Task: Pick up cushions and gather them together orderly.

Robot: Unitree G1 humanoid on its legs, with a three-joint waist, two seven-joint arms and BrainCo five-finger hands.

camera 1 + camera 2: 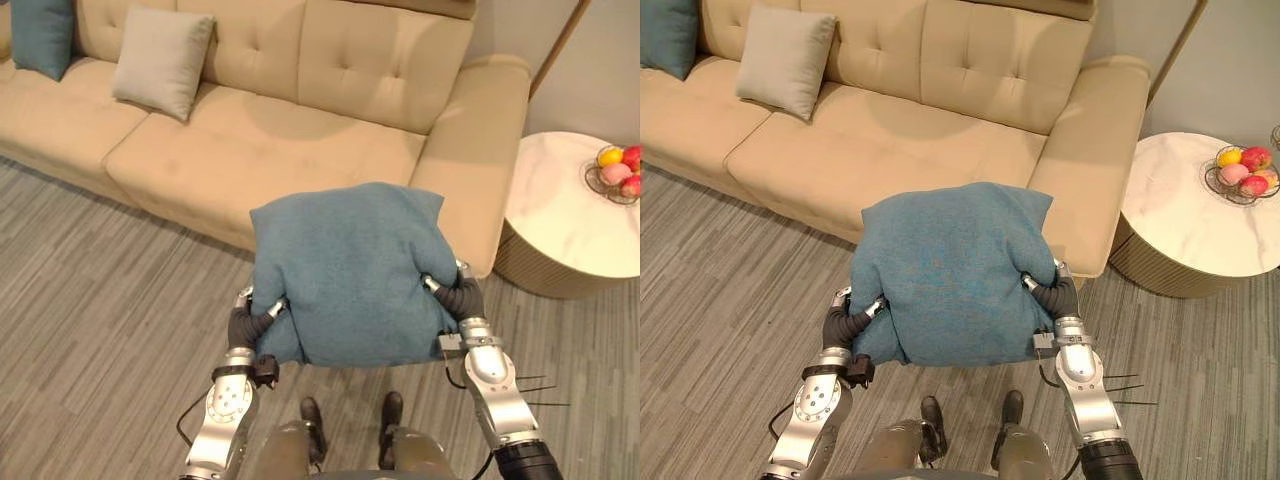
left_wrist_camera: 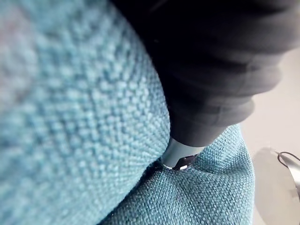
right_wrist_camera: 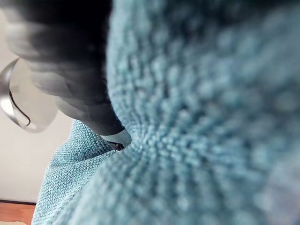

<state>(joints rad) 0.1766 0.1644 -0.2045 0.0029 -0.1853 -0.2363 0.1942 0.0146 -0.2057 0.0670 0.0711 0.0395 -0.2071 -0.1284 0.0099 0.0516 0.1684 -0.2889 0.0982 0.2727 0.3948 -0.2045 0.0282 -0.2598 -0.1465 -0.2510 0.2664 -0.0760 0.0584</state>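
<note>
Evenly teal cushion (image 1: 345, 270), plump, coarse-woven, sides dented.

Teal cushion (image 1: 345, 270), beige sofa (image 1: 260, 140), grey striped floor (image 1: 100, 320).

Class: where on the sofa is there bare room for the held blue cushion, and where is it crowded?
Bare room for the blue cushion: the seat between the beige cushion and right armrest. Crowded: left end, by the teal cushion.

Sofa (image 1: 260, 150) on floor (image 1: 100, 330): beige cushion (image 1: 163, 60) & teal cushion (image 1: 42, 35) twd its L end. Round table (image 1: 560, 220) beside sofa's R armrest, w/ fruit bowl (image 1: 590, 182).
</note>
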